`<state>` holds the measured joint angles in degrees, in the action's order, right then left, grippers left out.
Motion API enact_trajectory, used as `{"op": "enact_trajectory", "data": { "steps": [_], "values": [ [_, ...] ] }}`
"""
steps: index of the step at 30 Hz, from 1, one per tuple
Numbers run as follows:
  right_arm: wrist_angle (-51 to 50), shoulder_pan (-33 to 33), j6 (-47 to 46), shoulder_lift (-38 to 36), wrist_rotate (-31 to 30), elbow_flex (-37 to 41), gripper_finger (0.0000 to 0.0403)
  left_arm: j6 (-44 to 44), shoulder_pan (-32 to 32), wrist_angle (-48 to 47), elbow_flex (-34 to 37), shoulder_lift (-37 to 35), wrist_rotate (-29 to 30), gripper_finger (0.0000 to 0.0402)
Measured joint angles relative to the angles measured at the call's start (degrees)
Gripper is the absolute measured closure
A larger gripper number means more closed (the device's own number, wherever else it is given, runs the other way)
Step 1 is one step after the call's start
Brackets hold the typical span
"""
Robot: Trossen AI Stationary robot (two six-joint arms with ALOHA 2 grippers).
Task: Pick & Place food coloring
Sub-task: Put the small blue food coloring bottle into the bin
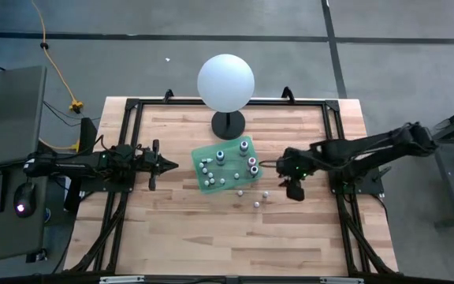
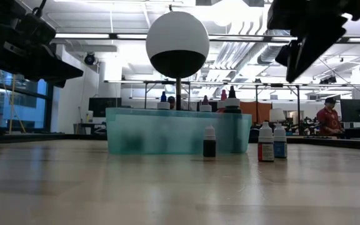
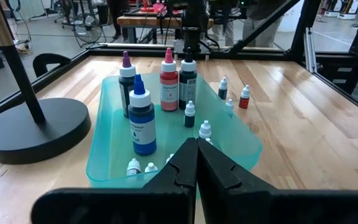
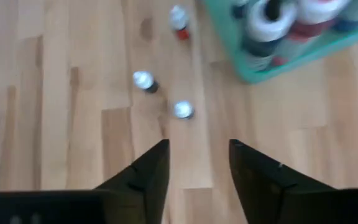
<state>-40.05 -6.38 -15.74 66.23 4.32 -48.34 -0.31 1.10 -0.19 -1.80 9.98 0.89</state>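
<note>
Hovering above the wooden table [image 1: 306, 229] with fingers parted and nothing between them: right gripper [image 4: 197, 163], raised clear of the surface. Standing loose on the bare wood just ahead of those fingers: three small food coloring bottles [image 4: 183, 110], well apart from the fingertips. Sitting just beyond those three: green tray [image 1: 205, 157], carrying taller bottles [image 3: 168, 81] and a few more tiny ones. Waiting on the tray's far side, opposite the right gripper: left gripper [image 3: 196, 163], fingers pressed together and empty. Rising behind the tray: white sphere [image 1: 225, 80] on a black stand.
</note>
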Motion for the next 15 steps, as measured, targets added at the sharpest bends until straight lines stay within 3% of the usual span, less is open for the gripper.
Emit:
{"op": "enact_trajectory", "data": {
  "steps": [8,11,15],
  "values": [
    [2.4,-4.08,-0.81,7.36,-1.19,0.07,0.0184,0.0,0.0,0.0,-0.02,0.0,0.02,0.0401],
    [3.14,-5.05,-0.48,9.61,-3.88,0.07,0.0173,0.01,0.0,0.0,-0.02,0.0,0.02,0.0401],
    [7.73,-6.12,-0.7,12.87,-3.11,0.07,0.0171,0.02,0.0,0.0,-0.02,0.0,0.02,0.0401]
  ]
}}
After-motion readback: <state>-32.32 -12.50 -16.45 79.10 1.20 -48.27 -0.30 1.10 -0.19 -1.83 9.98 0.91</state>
